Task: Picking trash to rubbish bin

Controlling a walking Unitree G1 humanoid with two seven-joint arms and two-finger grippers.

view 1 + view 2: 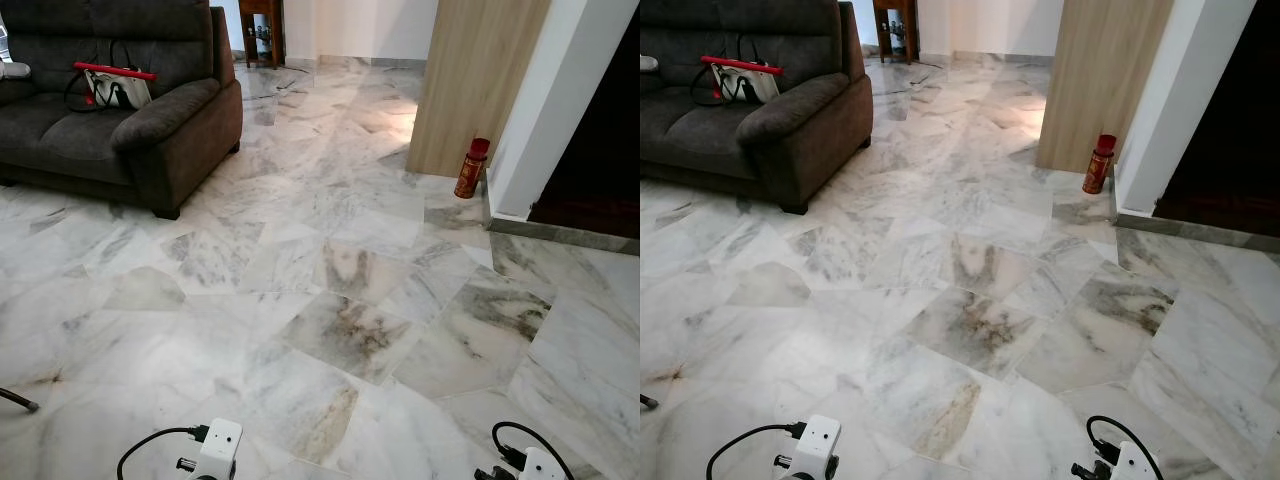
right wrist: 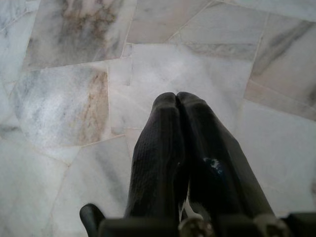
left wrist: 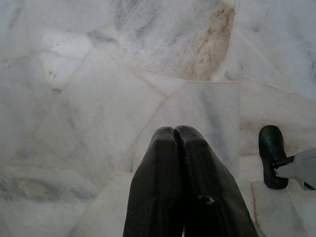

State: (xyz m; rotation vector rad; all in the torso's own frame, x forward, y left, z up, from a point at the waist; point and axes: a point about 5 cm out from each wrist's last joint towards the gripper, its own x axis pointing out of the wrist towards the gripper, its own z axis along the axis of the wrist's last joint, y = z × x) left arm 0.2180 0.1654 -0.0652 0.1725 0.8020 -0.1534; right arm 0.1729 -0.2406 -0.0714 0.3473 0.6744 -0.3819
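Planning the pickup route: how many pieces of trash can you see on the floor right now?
1: a red can standing upright on the marble floor, at the foot of the wooden panel ahead on the right. More could be hidden behind the sofa.

- A floor of irregular white and grey marble slabs, some stained brown, is seen throughout; light is reflected off it near the far wall.
- A dark grey fabric sofa is placed at the far left.
- A light wooden panel is set beside a white wall.
- A dark doorway is seen at the right.
- A dark wooden stand is placed beyond the sofa.
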